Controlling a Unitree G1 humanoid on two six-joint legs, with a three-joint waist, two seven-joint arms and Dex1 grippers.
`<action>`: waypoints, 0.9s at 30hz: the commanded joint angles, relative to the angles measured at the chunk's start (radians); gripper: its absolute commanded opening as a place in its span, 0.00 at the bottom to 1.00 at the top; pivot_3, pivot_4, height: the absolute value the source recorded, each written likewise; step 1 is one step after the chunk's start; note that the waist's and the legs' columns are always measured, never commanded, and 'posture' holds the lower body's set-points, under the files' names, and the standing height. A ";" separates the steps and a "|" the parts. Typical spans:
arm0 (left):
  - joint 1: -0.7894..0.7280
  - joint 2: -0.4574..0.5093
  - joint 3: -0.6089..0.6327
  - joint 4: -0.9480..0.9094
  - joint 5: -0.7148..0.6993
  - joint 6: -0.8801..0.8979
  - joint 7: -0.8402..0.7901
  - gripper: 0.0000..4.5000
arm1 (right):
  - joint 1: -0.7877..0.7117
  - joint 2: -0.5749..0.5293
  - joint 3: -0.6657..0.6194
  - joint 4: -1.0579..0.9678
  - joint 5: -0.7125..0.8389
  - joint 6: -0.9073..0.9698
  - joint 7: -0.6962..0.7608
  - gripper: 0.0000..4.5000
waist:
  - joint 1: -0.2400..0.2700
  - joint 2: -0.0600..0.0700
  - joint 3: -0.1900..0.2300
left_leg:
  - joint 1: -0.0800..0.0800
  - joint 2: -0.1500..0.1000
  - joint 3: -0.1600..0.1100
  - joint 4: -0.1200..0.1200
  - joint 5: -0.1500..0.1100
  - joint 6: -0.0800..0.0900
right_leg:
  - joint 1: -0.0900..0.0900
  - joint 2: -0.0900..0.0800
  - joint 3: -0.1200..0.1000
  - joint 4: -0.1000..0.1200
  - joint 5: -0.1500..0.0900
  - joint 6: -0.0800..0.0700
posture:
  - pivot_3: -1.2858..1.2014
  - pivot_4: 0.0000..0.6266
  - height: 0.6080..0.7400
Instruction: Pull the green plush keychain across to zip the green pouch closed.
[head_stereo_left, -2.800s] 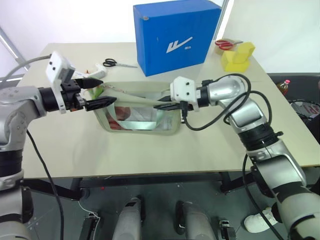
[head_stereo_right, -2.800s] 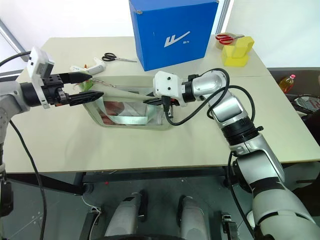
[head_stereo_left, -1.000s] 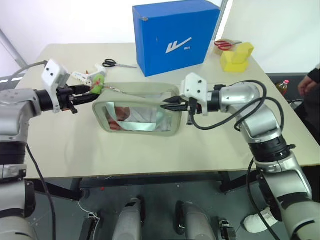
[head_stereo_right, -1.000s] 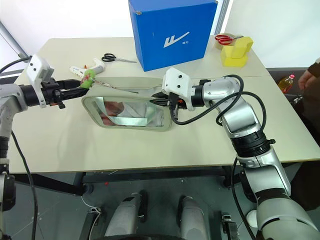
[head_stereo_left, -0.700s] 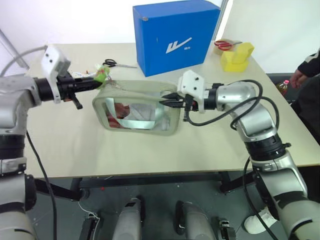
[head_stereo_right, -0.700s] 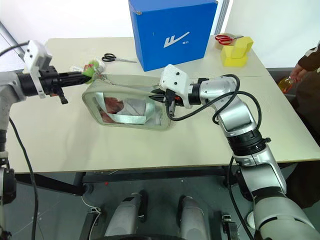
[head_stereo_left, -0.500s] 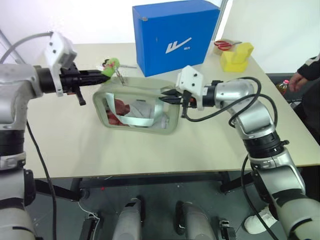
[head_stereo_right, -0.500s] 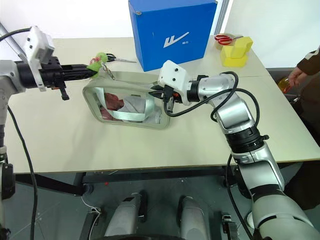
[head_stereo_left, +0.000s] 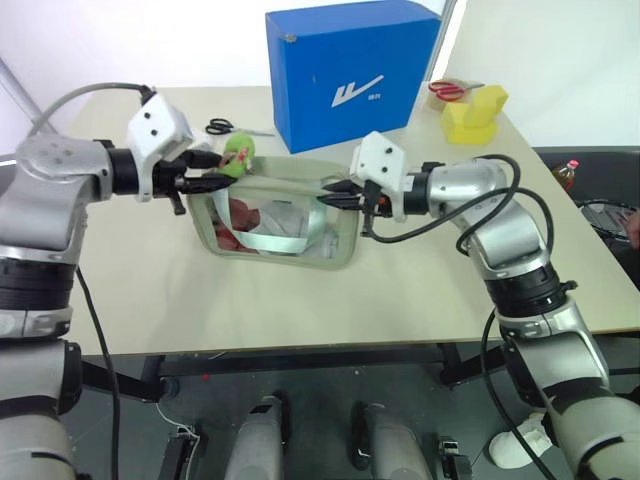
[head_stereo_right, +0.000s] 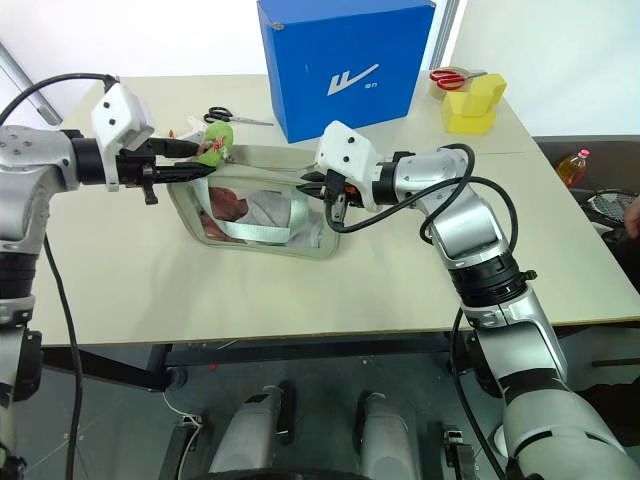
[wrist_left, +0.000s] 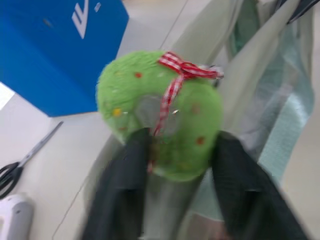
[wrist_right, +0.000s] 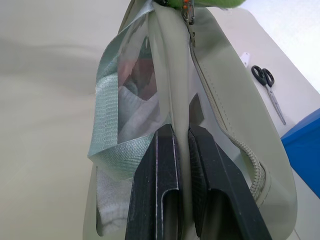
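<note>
The green pouch (head_stereo_left: 338, 238) stands tilted on the table, its clear window showing red and white contents. The green plush keychain (head_stereo_left: 238, 155), a lime fuzzy ball with a red checked bow, sits at the pouch's upper left corner on the zipper line. My left gripper (head_stereo_left: 214, 171) reaches in from the left. Its fingers are spread open on either side of the keychain (wrist_left: 160, 132). My right gripper (head_stereo_left: 336, 192) is shut on the pouch's top right edge, with the fabric (wrist_right: 181, 90) pinched between its fingers.
A blue box (head_stereo_left: 355, 70) stands behind the pouch. Black scissors (head_stereo_left: 228, 127) lie at the back left. A yellow block (head_stereo_left: 475, 112) and red scissors (head_stereo_left: 450, 90) are at the back right corner. Bare tabletop (head_stereo_left: 250, 300) lies in front of the pouch.
My left gripper moved up and to the right with the keychain, lifting the pouch's left end, and its fingers have now spread apart. The right gripper kept its hold.
</note>
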 joint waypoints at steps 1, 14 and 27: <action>0.002 0.068 0.046 -0.041 -0.022 0.033 -0.042 0.54 | -0.013 -0.008 -0.021 -0.034 0.003 -0.016 -0.009 0.00 | -0.001 0.000 0.000 | 0.000 0.000 0.000 0.000 0.000 0.000 | 0.000 0.000 0.000 0.000 0.000 0.000 | 0.52 0.24 1.00; 0.184 0.072 0.096 -0.008 -0.017 0.007 0.018 0.54 | -0.018 -0.015 -0.018 -0.016 0.006 -0.029 -0.001 0.00 | 0.001 0.000 0.000 | 0.000 0.000 0.000 0.000 0.000 0.000 | 0.000 0.000 0.000 0.000 0.000 0.000 | 0.52 0.24 1.00; 0.160 -0.022 0.094 -0.004 -0.027 0.010 0.067 0.00 | -0.022 -0.023 -0.017 -0.011 0.005 -0.028 0.004 0.00 | 0.001 0.000 0.000 | 0.000 0.000 0.000 0.000 0.000 0.000 | 0.000 0.000 0.000 0.000 0.000 0.000 | 0.52 0.24 1.00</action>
